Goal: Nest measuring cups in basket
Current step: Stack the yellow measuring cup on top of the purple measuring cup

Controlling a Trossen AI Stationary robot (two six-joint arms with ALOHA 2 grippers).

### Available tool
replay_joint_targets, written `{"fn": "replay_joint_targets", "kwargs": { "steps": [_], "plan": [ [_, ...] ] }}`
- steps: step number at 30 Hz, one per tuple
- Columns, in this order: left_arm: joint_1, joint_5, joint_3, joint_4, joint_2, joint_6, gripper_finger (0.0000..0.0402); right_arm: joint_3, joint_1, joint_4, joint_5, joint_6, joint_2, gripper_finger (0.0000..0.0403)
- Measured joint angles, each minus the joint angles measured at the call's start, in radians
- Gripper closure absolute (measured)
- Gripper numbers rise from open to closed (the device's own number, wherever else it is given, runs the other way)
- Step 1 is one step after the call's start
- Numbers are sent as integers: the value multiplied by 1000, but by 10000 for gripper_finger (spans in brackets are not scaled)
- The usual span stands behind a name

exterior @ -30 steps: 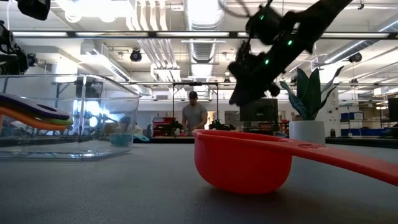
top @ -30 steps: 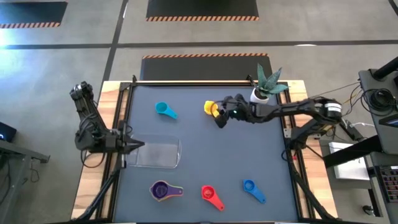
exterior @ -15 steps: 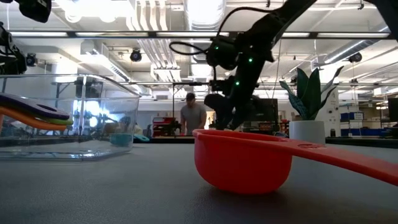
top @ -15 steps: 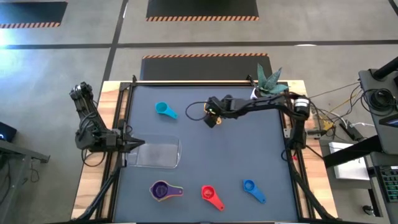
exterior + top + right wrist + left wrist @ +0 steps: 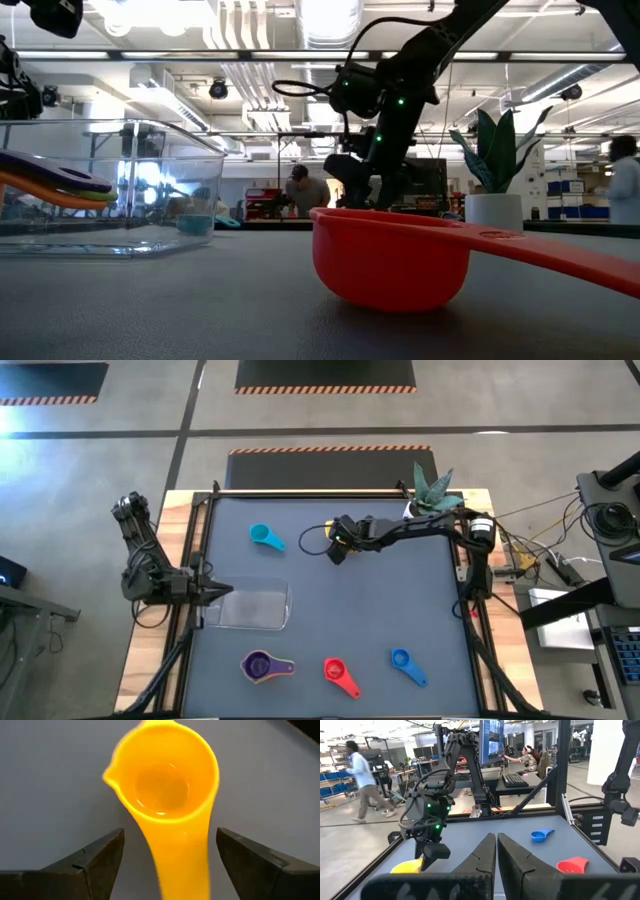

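A yellow measuring cup lies on the dark mat at the far middle, bowl up. My right gripper slants down over it, open, with one finger on each side of the cup's handle and a gap on both sides. My left gripper is shut and level at the left end of the clear basket. On the mat also rest a cyan cup, a purple cup nested in an orange one, a red cup and a blue cup.
A white pot with a spiky green plant stands at the far right corner, just behind my right arm. A black frame rail runs along the mat's left edge. People move about in the room beyond the table.
My right gripper has gone toward the table's left edge and down, tipping more steeply downward, and now stands over the yellow cup, which it mostly hides in the high view. In the last half second it has hardly moved. The cups and the basket lie as before.
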Motion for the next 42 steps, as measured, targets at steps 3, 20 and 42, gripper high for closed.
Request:
{"fn": "replay_joint_targets", "kwargs": {
  "steps": [3, 20, 42],
  "plan": [
    [0, 0, 0, 0, 0, -6, 402, -1, 0, 12, 0, 9, 17, 109],
    [0, 1, 0, 1, 34, -49, 402, -4, 51, 2, -2, -57, -5, 270],
    [0, -63, 2, -20, 31, -47, 402, 87, 477, 168, 7, -42, -122, 270]
  ]
}}
